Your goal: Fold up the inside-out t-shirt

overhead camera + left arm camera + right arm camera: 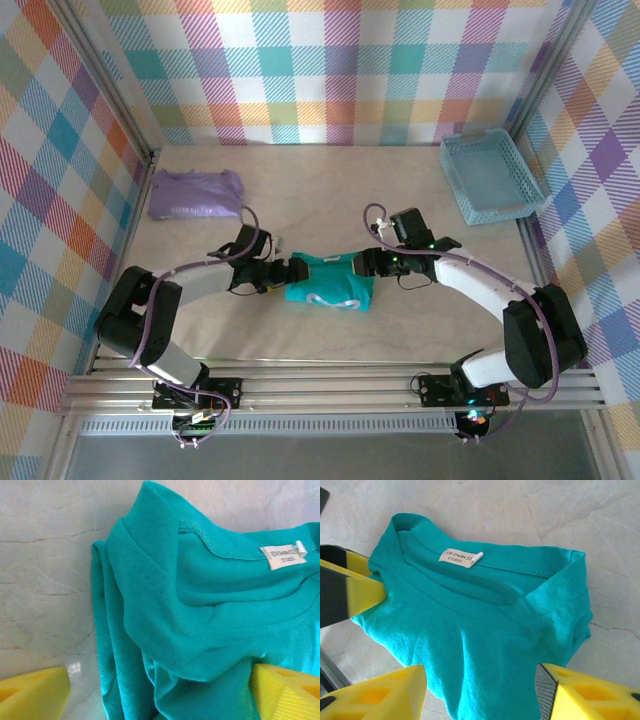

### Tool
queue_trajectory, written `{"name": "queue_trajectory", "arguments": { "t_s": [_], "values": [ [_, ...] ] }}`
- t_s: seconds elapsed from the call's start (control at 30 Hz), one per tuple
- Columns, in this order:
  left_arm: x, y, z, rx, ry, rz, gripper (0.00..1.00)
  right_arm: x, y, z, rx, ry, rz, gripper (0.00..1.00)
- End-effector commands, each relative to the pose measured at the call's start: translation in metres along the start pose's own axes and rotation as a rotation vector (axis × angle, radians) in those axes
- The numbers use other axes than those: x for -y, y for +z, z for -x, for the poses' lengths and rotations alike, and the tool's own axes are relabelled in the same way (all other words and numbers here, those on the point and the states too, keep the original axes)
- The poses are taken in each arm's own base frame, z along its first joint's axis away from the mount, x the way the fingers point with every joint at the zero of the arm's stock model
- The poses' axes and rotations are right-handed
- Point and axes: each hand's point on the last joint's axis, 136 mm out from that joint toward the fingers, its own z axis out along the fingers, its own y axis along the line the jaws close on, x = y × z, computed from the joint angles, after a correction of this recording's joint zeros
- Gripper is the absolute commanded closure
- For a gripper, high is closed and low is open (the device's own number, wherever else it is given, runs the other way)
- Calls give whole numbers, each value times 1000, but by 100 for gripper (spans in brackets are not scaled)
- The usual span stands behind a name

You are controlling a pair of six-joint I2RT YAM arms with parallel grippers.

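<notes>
Plaid walls (330, 70), pale table (330, 190), t-shirt (330, 283) bundled, L pincer (291, 270), R pincer (362, 263) spread, maybe touching.

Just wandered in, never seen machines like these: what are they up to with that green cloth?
Two robot arms are folding a teal t-shirt that is right side out, its neck label showing. It lies as a compact bundle in the middle of the table. The left tool and right tool sit at its two ends, both open, neither clamping it. A lavender garment lies at the back left, a light blue basket at the back right.
</notes>
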Motion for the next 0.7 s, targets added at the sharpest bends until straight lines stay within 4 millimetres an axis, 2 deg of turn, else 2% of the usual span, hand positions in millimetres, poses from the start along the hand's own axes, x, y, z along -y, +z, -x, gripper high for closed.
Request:
{"name": "queue_trajectory", "arguments": {
  "t_s": [0.0, 0.17, 0.3, 0.53, 0.67],
  "values": [
    [15, 22, -14, -61, 43, -88, 14, -4, 6, -2, -11, 16, 33, 41],
    [28, 32, -18, -62, 42, -143, 37, -1, 14, -4, -25, 26, 34, 42],
    [35, 33, -12, -55, 48, -166, 48, 1, 21, -4, -41, 40, 36, 43],
    [46, 27, -7, -44, 57, -196, 48, 4, 26, -9, -55, 54, 37, 45],
    [47, 25, -7, -47, 56, -197, 45, 17, 32, -22, -95, 85, -11, 49]
  ]
}}
